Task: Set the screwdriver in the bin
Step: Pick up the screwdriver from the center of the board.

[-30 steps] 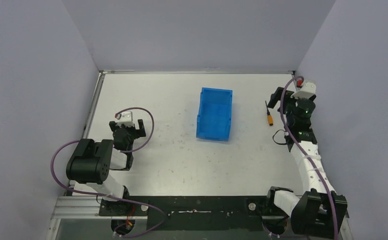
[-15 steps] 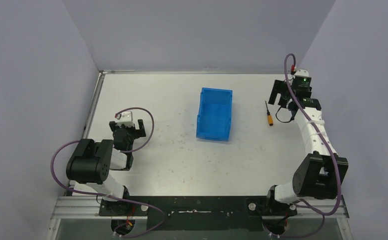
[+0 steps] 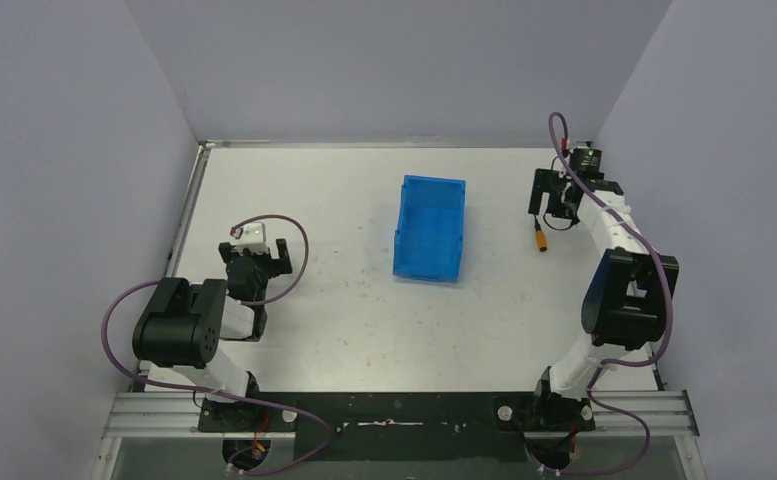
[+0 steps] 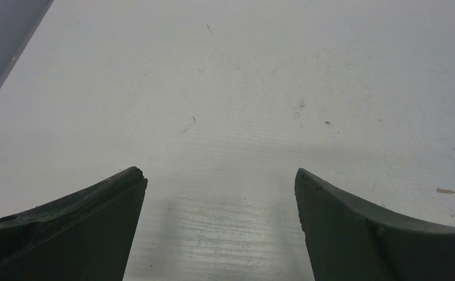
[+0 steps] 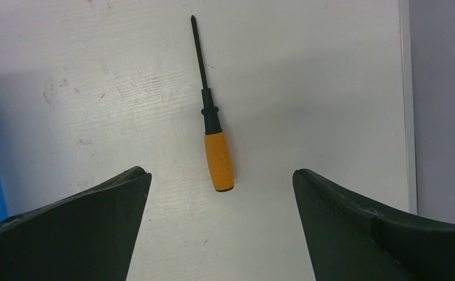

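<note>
Top external view first, says Ana: where is the screwdriver (image 3: 542, 239)?

Ben: It lies flat on the table (image 3: 314, 200), far on the right side and close to the right edge. Its orange handle points toward the arm bases. The right gripper (image 3: 549, 205) hangs over its shaft and hides the tip in this view.

Ana: Are the jaws on it?

Ben: No. In the right wrist view both fingers (image 5: 96, 228) stand wide apart, with the screwdriver in the gap beyond them and touching neither. The handle is nearer the camera, and the thin black shaft points away.

Ana: And the bin (image 3: 430, 225)?

Ben: It is blue and open-topped, and stands near the middle of the table, to the left of the screwdriver and well apart from it. Its blue floor shows from above. One blue corner just enters the left edge of the right wrist view.

Ana: How much room is there around the screwdriver?

Ben: A stretch of bare, scuffed table lies between it and the bin. On the other side the room is tight. A pale edge strip (image 5: 407, 105) runs close by, with the grey wall (image 5: 444, 88) right behind it.

Ana: And the left arm?

Ben: The left gripper (image 4: 220, 178) sits low on the left side of the table, near its own base. Its jaws are apart over bare table, and a wall shows at the top left corner of its view.
</note>
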`<state>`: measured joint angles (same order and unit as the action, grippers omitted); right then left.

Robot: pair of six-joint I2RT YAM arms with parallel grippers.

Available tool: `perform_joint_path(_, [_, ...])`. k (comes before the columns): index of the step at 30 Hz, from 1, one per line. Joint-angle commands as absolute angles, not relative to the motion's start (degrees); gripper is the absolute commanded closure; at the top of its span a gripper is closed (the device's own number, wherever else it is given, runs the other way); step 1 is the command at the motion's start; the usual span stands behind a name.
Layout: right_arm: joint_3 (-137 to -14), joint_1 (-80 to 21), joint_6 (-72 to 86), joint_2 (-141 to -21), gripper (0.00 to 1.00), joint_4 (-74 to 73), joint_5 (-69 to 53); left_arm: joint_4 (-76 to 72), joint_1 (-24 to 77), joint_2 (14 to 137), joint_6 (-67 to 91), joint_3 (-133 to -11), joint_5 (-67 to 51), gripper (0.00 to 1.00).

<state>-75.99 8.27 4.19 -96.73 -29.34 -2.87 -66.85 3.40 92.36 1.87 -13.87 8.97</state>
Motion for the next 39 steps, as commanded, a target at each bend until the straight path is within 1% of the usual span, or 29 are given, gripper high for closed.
perform_joint_path(1, [-79.7, 8.6, 2.3, -99.7, 0.04, -28.9, -3.5, -69.2, 3.5, 92.2, 1.8, -14.6, 9.3, 0.03])
perform_joint_path(17, [-79.3, 8.8, 1.5, -110.8, 0.09, -26.0, -3.9, -69.2, 3.6, 92.2, 1.8, -14.6, 9.3, 0.03])
perform_joint_path(20, [-79.5, 8.9, 1.1, -112.5, 0.11, -25.8, -4.4, -69.2, 3.6, 92.3, 1.8, -14.6, 9.3, 0.03])
perform_joint_path(23, [-79.7, 9.0, 1.0, -114.0, 0.16, -25.6, -4.7, -69.2, 3.5, 92.2, 1.8, -14.6, 9.3, 0.03])
perform_joint_path(26, [-79.7, 9.1, 1.0, -115.3, 0.26, -25.4, -5.0, -69.2, 3.6, 92.2, 1.8, -14.6, 9.3, 0.03])
perform_joint_path(28, [-79.7, 9.2, 1.1, -116.1, 0.35, -25.4, -5.1, -69.2, 3.5, 92.2, 1.8, -14.6, 9.3, 0.03])
perform_joint_path(29, [-79.7, 9.3, 1.1, -116.4, 0.43, -25.4, -5.1, -69.2, 3.6, 92.2, 1.8, -14.6, 9.3, 0.03])
perform_joint_path(30, [-79.8, 9.3, 1.0, -116.7, 0.47, -25.6, -5.1, -69.2, 3.5, 92.2, 1.8, -14.6, 9.3, 0.03])
perform_joint_path(31, [-80.1, 9.3, 1.1, -117.0, 0.57, -25.8, -5.0, -69.2, 3.5, 92.2, 1.8, -14.6, 9.3, 0.03])
perform_joint_path(32, [-80.2, 9.4, 1.1, -117.2, 0.65, -26.0, -4.9, -69.2, 3.6, 92.2, 1.8, -14.6, 9.3, 0.03])
perform_joint_path(34, [-80.4, 9.4, 1.0, -117.3, 0.75, -26.3, -4.9, -69.2, 3.6, 92.2, 1.8, -14.6, 9.3, 0.03])
perform_joint_path(39, [-80.5, 9.4, 0.6, -116.8, 0.90, -26.8, -5.0, -69.2, 3.5, 92.3, 1.8, -14.6, 9.3, 0.03])
